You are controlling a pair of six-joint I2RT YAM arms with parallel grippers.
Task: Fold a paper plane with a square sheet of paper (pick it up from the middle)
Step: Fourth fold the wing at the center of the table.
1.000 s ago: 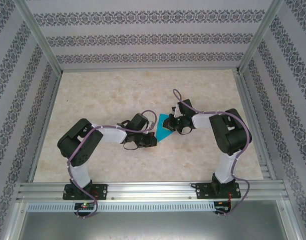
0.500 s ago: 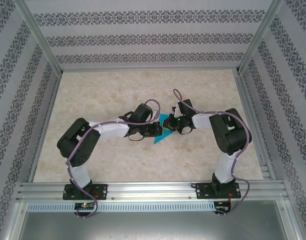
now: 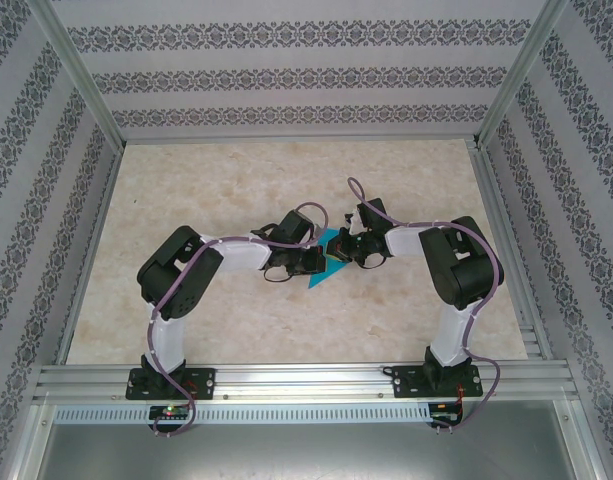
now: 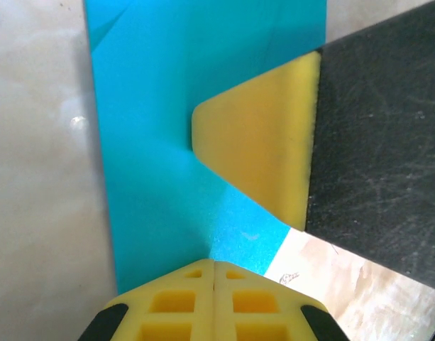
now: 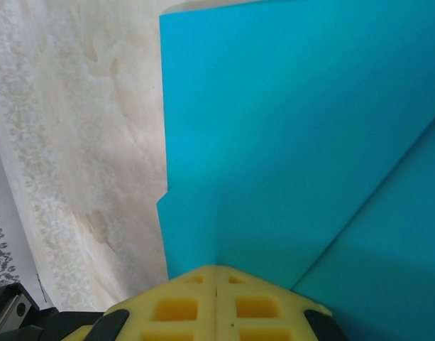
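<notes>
Mid-table, right between the two arms, the paper (image 3: 324,268) is lying flat and already partly folded, with a point aimed back toward the bases. Left gripper (image 4: 214,266) is clenched, tips sitting at the paper's edge. Right gripper (image 5: 216,270) is clenched too, and on the left wrist cam I can see its yellow tip pressed down on the sheet. I can't tell whether either one actually has paper pinched between the pads or is just pushing on top. My read is we're mid-crease: one tip pins, the other works the fold. To do it well I'd leave the right tip planted as the anchor and drag the left along the fold line low and slow, with pressure straight down so the thin sheet doesn't skid on the table (image 3: 236,190) or buckle. If the layers creep, the wings come out lopsided.
</notes>
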